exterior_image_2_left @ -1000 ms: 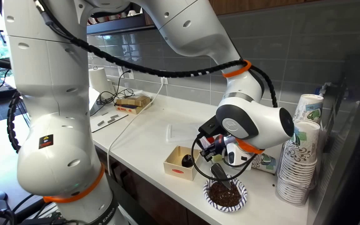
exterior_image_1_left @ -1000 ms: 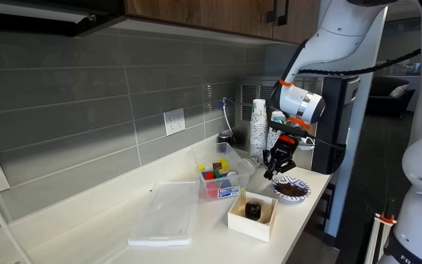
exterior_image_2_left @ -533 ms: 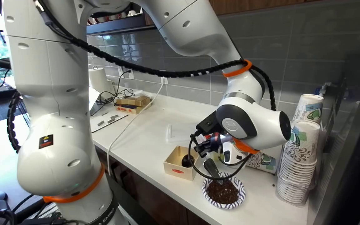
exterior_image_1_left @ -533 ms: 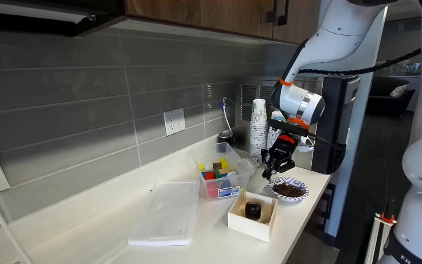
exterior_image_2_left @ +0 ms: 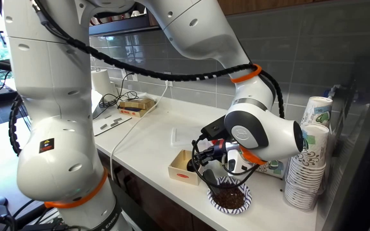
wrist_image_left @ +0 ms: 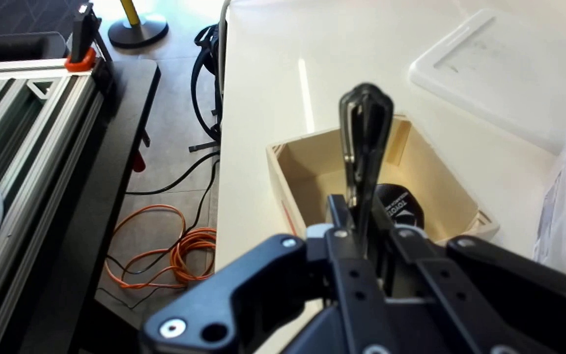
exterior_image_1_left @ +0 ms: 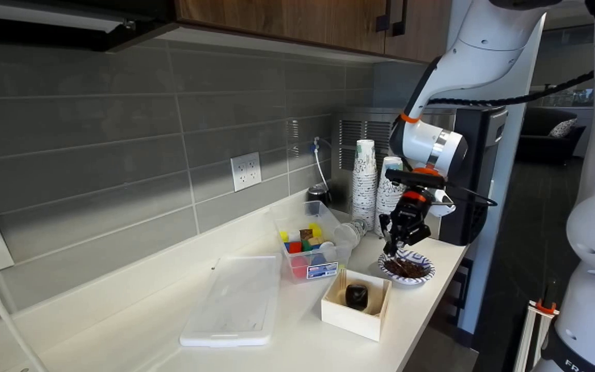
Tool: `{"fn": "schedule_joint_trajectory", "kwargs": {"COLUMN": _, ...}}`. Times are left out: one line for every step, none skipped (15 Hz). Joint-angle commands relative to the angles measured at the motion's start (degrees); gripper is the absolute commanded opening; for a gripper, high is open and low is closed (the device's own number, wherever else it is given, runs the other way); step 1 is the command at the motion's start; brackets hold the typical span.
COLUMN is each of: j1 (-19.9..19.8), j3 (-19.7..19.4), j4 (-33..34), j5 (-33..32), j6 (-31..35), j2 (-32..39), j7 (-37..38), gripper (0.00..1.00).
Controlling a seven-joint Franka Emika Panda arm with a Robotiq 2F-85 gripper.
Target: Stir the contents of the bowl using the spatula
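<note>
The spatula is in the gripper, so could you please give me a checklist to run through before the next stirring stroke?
1. Spatula gripped: ok, the gripper is closed on it; how firmly does not show.
2. Lower end in the bowl: ok, it reaches inside the rim.
3. Depth in the contents: cannot tell from these views.
4. Bowl upright on the counter: ok, in both exterior views.
5. Box apart from the bowl: ok, a strip of counter shows between them.
6. Cable clear of the bowl: cannot tell; in an exterior view it crosses in front of it.
</note>
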Motion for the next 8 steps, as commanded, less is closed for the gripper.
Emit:
{"fn": "schedule_joint_trajectory", "kwargs": {"j1": -0.96, "j3": -2.01, "j4": -0.52, "j5": -2.84, "j6": 0.66, "j2": -1.00, "j7": 3.11, "gripper": 0.03}}
{"fn": "schedule_joint_trajectory", "kwargs": {"j1": -1.12, "j3": -2.47, "j4": -0.48, "j5": -3.46, "j6": 0.95, "j2": -1.26, "j7": 3.77, "gripper": 0.03}}
{"fn": "schedule_joint_trajectory", "kwargs": {"j1": -1.13, "j3": -2.85, "j4": -0.59, "j5": -4.12, "j6": 2.02, "j2": -1.64, "j7": 4.44, "gripper": 0.03}}
{"fn": "schedule_joint_trajectory", "kwargs": {"j1": -1.24, "j3": -3.09, "j4": -0.65, "j5": -4.35, "j6": 2.91, "j2": -1.89, "j7": 4.53, "gripper": 0.03}}
{"fn": "schedule_joint_trajectory", "kwargs": {"j1": -1.18, "j3": -3.24, "j4": -0.82, "j5": -4.53, "j6": 4.17, "j2": -2.33, "j7": 4.69, "gripper": 0.03}}
{"fn": "schedule_joint_trajectory", "kwargs": {"j1": -1.13, "j3": -3.26, "j4": -1.03, "j5": -4.49, "j6": 5.60, "j2": -2.45, "j7": 4.59, "gripper": 0.03}}
{"fn": "schedule_joint_trajectory", "kwargs": {"j1": -1.00, "j3": -3.16, "j4": -1.34, "j5": -4.11, "j6": 7.06, "j2": -2.73, "j7": 4.47, "gripper": 0.03}}
{"fn": "schedule_joint_trajectory", "kwargs": {"j1": -0.89, "j3": -3.02, "j4": -1.74, "j5": -3.75, "j6": 8.66, "j2": -3.06, "j7": 4.31, "gripper": 0.03}}
